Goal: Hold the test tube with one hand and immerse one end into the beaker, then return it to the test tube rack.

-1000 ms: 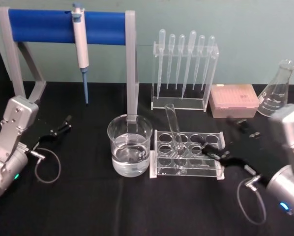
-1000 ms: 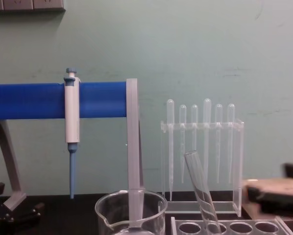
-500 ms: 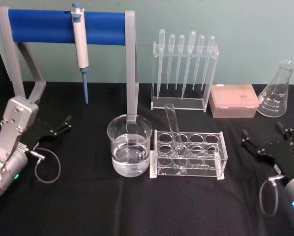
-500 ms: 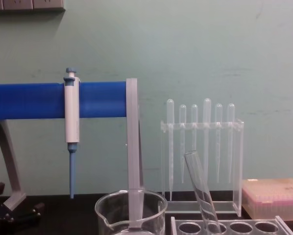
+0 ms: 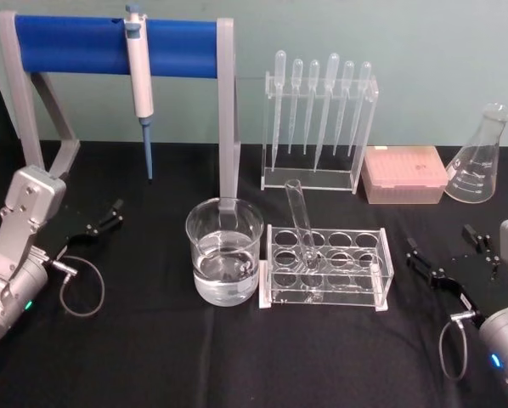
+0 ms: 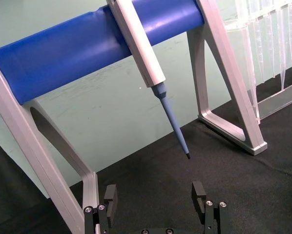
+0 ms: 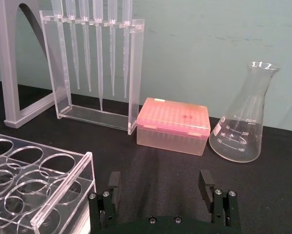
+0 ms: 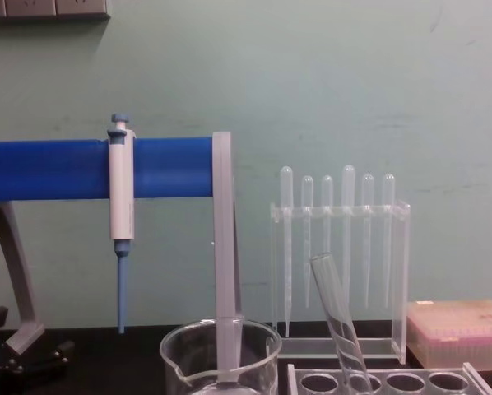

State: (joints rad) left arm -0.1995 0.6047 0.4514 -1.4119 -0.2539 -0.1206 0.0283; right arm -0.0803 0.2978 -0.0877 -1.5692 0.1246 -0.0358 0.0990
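The test tube [image 5: 301, 219] leans tilted in a hole of the clear acrylic rack [image 5: 380, 274], its open end up; in the chest view the test tube [image 8: 337, 322] rises beside the beaker [image 8: 221, 355]. Just left of the rack stands the beaker [image 5: 224, 255], partly filled with clear liquid. My right gripper [image 5: 448, 252] rests open and empty to the right of the rack, apart from it; the right wrist view shows its fingers [image 7: 114, 183] spread, with the rack's corner [image 7: 48, 195] alongside. At the far left my left gripper [image 5: 101, 223] rests open and empty, its fingers [image 6: 109, 199] spread below the pipette stand.
A grey stand with a blue bar [image 5: 110, 44] holds a pipettor [image 5: 138, 76] behind the beaker. Behind the rack are a holder of plastic pipettes [image 5: 318, 123], a pink tip box [image 5: 403, 174] and a conical flask [image 5: 479, 157]. Black cloth covers the table.
My right gripper has drawn back from the rack's right end to the right side of the table, then settled there open. The test tube stays in the rack; the left arm is still.
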